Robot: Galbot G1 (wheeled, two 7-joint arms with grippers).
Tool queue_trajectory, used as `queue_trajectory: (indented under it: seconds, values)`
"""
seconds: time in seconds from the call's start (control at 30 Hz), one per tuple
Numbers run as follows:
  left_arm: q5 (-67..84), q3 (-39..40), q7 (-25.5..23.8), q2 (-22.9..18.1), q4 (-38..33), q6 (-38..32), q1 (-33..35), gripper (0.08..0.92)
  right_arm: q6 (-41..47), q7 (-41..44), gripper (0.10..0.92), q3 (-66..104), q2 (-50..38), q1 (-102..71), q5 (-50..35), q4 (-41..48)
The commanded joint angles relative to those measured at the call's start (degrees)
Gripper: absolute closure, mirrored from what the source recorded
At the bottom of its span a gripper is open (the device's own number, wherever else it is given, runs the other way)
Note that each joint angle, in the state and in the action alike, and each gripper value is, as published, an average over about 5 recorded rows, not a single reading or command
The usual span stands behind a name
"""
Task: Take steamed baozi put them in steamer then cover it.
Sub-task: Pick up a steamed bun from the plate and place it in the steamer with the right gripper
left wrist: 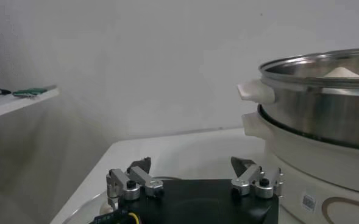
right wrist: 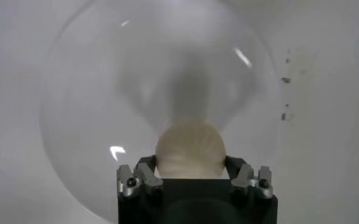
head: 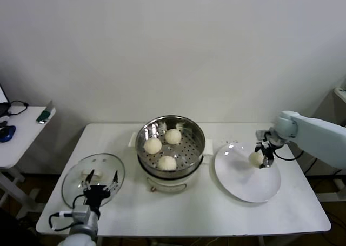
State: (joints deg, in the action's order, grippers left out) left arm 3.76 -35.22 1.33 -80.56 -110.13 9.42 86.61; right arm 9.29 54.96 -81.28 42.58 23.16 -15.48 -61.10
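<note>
Jaws of the right gripper (right wrist: 189,173) sit on either side of the last bun (right wrist: 190,151), fingers against its flanks, closed on it over the plate (head: 238,178). Left gripper (left wrist: 192,176) jaws wide open, nothing between them, low over the lid (head: 81,177) at the table's (head: 216,213) left front.

Bun on the plate: smooth, round, cream-white, matte, faintly yellow at the base, sitting at the plate's far side; whether it touches the plate cannot be told. Three more buns (head: 163,147) same look, inside the steamer (head: 189,162) on the perforated tray, spaced apart, one near, two farther back.

Steamer: round shiny steel pot, hole-dotted tray, white base with stubby side handles, centre of table. Off the pot, the lid is clear glass with a thin metal rim and a white block handle, lying flat, left of the steamer. Plate flat, round, glossy white, right of the steamer, just beside it. Table white, plain, rounded corners.
</note>
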Motion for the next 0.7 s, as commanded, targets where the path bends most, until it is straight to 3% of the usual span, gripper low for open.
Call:
queue_trajectory:
  seconds: [0.03, 0.4, 0.7]
  values:
    - [-0.18, 0.2, -0.03, 0.0, -0.12, 0.07, -0.1, 0.177, -0.68, 1.18, 0.302, -8.97, 2.57, 21.7, -10.74, -7.07]
    - [-0.15, 0.5, -0.14, 0.33, -0.74, 0.29, -0.45, 0.177, 2.55, 1.32, 0.301, -14.47, 11.37, 37.36, -25.09, -16.05]
    - [0.12, 0.76, -0.15, 0.43, -1.39, 0.02, -0.22, 0.177, 6.24, -2.59, 0.299, -11.52, 20.01, 34.73, -30.93, -19.54]
